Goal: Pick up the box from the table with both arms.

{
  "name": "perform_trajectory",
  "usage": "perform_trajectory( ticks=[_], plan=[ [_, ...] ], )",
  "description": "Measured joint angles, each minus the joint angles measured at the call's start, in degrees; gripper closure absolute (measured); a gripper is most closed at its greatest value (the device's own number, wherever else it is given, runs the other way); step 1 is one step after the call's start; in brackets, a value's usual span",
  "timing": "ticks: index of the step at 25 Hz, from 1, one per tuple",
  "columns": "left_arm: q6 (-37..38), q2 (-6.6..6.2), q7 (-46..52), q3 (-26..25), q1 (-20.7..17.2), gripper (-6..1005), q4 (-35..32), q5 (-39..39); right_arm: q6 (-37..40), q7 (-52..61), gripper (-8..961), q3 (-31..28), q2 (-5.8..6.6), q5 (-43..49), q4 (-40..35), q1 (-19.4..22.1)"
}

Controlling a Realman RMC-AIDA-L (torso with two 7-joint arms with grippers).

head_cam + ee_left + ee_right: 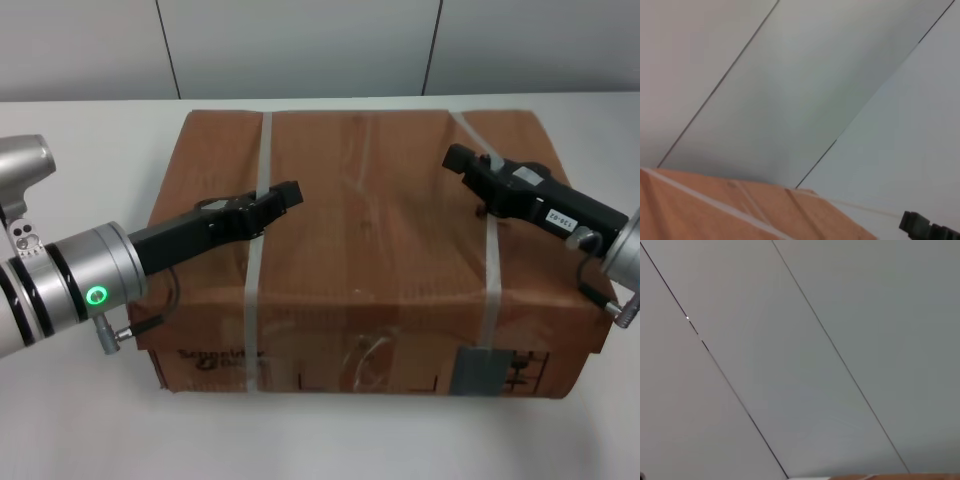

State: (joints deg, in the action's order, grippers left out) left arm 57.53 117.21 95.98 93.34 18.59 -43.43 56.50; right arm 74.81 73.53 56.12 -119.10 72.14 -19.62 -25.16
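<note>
The large brown cardboard box [370, 250] lies on the white table [80, 420], bound by two whitish straps, with black print and a grey label on its near side. My left gripper [290, 192] is over the box top by the left strap, shut and holding it. My right gripper [455, 158] is over the box top by the right strap, also shut and holding it. The two tips point toward each other. The left wrist view shows a corner of the box [715, 210] and the right gripper's tip [930, 229]. The right wrist view shows only a sliver of the box [890, 477].
A grey panelled wall [300, 45] rises right behind the table's far edge. Bare tabletop shows on the left, on the right and in front of the box.
</note>
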Motion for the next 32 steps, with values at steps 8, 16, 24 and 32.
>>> perform_trajectory(
  ticks=[8,16,24,32],
  plan=[
    [2.3,-0.05,-2.4,0.0,-0.3,908,0.0,-0.6,1.0,-1.2,910,0.4,0.02,-2.0,-0.1,0.6],
    [3.1,-0.06,-4.3,0.0,-0.7,911,0.1,-2.9,1.1,-1.2,909,0.5,0.01,-2.0,-0.1,0.6],
    [3.0,-0.05,-4.4,0.0,-0.5,910,0.3,-2.9,1.1,-1.2,909,0.6,0.01,-2.0,-0.1,0.6],
    [2.6,-0.05,-4.4,0.0,-0.5,910,0.4,-2.9,1.1,-1.2,909,0.5,0.01,-2.0,-0.1,0.6]
  ],
)
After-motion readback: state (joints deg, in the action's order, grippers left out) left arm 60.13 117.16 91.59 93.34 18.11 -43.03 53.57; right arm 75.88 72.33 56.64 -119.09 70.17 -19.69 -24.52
